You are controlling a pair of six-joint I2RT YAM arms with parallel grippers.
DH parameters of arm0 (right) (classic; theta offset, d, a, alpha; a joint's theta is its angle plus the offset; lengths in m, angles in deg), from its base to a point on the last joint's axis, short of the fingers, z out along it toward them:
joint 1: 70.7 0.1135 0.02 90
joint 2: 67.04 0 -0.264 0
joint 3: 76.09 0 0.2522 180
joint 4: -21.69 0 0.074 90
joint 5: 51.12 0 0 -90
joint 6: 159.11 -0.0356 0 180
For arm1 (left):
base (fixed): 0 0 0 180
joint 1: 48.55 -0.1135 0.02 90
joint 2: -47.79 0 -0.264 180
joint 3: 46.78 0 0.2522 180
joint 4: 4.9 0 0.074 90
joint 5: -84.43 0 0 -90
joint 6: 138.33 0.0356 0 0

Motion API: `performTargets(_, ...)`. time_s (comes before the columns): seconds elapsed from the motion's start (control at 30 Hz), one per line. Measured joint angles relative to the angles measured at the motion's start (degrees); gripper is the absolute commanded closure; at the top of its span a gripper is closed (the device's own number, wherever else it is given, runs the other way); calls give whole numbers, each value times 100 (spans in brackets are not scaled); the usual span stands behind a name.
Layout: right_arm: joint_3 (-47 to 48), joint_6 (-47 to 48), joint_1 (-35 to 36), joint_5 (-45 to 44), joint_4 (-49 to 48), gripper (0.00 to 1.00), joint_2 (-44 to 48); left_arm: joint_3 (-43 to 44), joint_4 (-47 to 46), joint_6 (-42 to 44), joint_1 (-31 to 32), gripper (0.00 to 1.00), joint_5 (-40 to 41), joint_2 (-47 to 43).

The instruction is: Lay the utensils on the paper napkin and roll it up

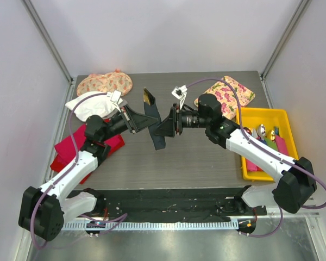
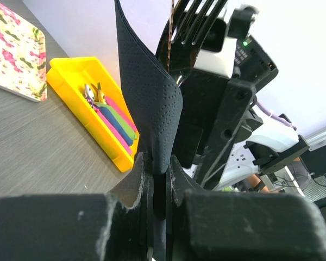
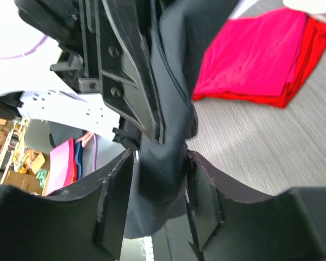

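While both arms meet above the middle of the grey wood-grain table [image 1: 206,168], you have the following on hand.

1. Thin, very dark navy-black paper napkin [image 1: 158,140]: off the table, held roughly level between the two pincers, folded around its contents.
2. Slim tan-orange utensils [image 1: 148,98]: wrapped in the napkin, with one tip poking out at its far end. Fork tines show above the fold in the left wrist view.
3. Left gripper [image 2: 159,179]: jaws closed tight on the napkin partway along its length.
4. Right gripper [image 3: 158,168]: jaws about half apart, with the napkin bundle between them. You cannot tell whether they press it.
5. Yellow plastic tray [image 1: 285,117]: at the right, holding cutlery with coloured handles [image 1: 263,133].
6. Red folded cloth [image 1: 65,155]: at the left, partly under the left arm.
7. Rounded floral cloth [image 1: 104,82]: far left, touching a crumpled white cloth [image 1: 89,104].
8. Square floral cloth [image 1: 233,91]: far right, just beside the tray.
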Motion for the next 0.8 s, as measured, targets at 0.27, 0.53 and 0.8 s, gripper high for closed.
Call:
performTargets(0.27,-127,98,-7,129,17,99,2,24,-52,2,2,100,-72,24)
performTargets(0.53,-153,122,9,212,-28,50,4,26,-42,7,2,100,-83,46)
performTargets(0.8,-293,304,31,219,162,92,17,26,17,39,0,100,-63,81)
